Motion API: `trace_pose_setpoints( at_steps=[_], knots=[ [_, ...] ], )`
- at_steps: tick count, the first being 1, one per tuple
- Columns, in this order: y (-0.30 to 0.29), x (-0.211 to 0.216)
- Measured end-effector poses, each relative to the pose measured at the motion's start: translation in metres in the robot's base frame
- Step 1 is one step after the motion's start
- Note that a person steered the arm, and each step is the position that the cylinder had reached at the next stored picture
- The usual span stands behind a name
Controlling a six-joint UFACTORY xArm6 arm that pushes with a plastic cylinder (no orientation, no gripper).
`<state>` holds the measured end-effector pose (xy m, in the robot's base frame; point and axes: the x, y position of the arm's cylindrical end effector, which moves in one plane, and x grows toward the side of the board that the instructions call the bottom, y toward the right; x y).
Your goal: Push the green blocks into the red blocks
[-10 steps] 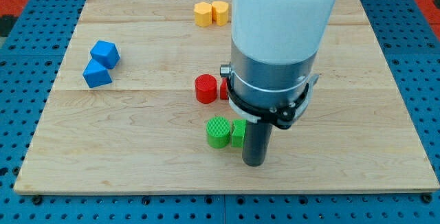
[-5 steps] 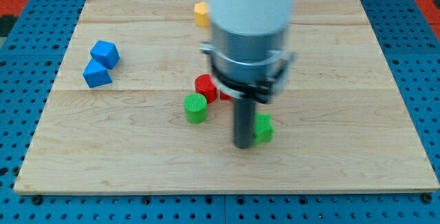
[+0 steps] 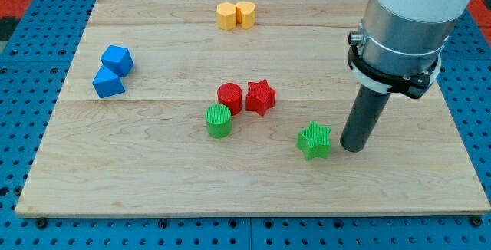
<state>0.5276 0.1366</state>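
A green cylinder (image 3: 219, 120) stands at the board's middle, touching the lower left of a red cylinder (image 3: 229, 97). A red star (image 3: 260, 97) sits right beside the red cylinder. A green star (image 3: 314, 140) lies apart, toward the view's lower right of the red pair. My tip (image 3: 352, 147) rests on the board just to the right of the green star, a small gap from it.
Two blue blocks (image 3: 112, 70) sit together at the view's left. Two yellow blocks (image 3: 235, 14) sit together near the view's top edge. The wooden board (image 3: 430, 189) lies on a blue pegboard surface.
The green cylinder moved up-left against the red cylinder. The green star slid right, away from the reds. My tip swept left, then moved to the right side of the green star.
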Motion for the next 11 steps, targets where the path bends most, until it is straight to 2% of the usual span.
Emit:
trace_pose_setpoints(
  at_steps=[1,3,4,5,6,7,8,9,11],
  knots=[
    [-0.01,0.001],
    [-0.138,-0.015],
    [-0.105,0.01],
    [-0.18,0.017],
    [-0.231,-0.007],
    [-0.242,-0.016],
    [-0.288,-0.025],
    [-0.236,-0.064],
    [-0.177,-0.055]
  ],
)
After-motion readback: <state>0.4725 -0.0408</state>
